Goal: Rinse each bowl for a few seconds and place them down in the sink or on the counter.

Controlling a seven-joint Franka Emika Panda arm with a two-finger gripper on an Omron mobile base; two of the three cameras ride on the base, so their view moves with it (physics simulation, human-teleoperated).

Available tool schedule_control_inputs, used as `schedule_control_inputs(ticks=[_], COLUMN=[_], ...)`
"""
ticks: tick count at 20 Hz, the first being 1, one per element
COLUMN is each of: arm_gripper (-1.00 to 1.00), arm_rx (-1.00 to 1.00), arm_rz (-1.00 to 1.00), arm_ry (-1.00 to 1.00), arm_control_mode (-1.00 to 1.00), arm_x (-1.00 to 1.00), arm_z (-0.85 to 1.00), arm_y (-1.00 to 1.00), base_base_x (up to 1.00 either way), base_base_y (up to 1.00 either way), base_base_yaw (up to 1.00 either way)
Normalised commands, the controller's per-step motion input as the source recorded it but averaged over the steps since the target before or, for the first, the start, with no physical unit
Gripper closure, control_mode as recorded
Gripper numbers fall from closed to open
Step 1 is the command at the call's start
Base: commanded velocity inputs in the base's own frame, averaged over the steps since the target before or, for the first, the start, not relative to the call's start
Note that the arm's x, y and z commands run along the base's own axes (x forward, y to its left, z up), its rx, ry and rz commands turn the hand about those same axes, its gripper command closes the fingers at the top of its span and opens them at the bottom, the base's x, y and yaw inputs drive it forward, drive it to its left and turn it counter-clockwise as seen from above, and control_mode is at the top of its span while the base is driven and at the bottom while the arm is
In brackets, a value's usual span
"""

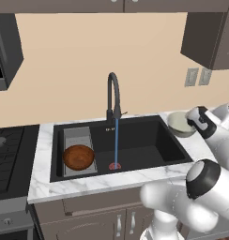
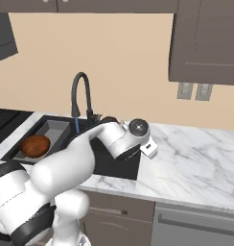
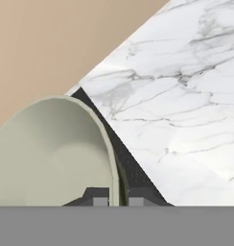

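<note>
The pale cream-grey bowl (image 1: 179, 123) (image 3: 47, 153) with its greenish inside is over the right rear corner of the black sink (image 1: 140, 138). My gripper (image 3: 118, 198) is shut on its rim, which passes between the two fingertips. The hand (image 1: 201, 120) reaches the bowl from the right. The reddish-brown bowl (image 1: 79, 156) (image 2: 35, 145) lies upright on the grey ribbed tray (image 1: 78, 136) at the sink's left end. Water (image 1: 116, 140) runs from the black gooseneck faucet (image 1: 113, 93) (image 2: 80, 93) down to the red drain (image 1: 114, 166).
White marble counter (image 1: 107, 181) (image 2: 195, 158) frames the sink and stretches wide to its right. A black stovetop (image 1: 6, 154) lies to the left. Wall outlets (image 1: 197, 76) and an upper cabinet (image 1: 208, 33) hang above the right side.
</note>
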Motion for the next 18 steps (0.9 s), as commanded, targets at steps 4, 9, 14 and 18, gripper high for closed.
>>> schedule_control_inputs(ticks=[4,9,14,18], arm_gripper=[1.00,1.00,1.00,1.00], arm_rx=[-0.01,0.00,0.00,0.00], arm_rz=[0.01,0.01,0.01,0.01], arm_ry=[0.00,0.00,0.01,0.00], arm_control_mode=[-1.00,-1.00,-1.00,-1.00], arm_x=[0.00,0.00,0.00,0.00], arm_z=[0.00,0.00,0.00,0.00], arm_y=[0.37,0.36,0.35,0.32], base_base_x=[0.00,0.00,0.00,0.00], base_base_y=[0.00,0.00,0.00,0.00], base_base_yaw=[0.00,0.00,0.00,0.00])
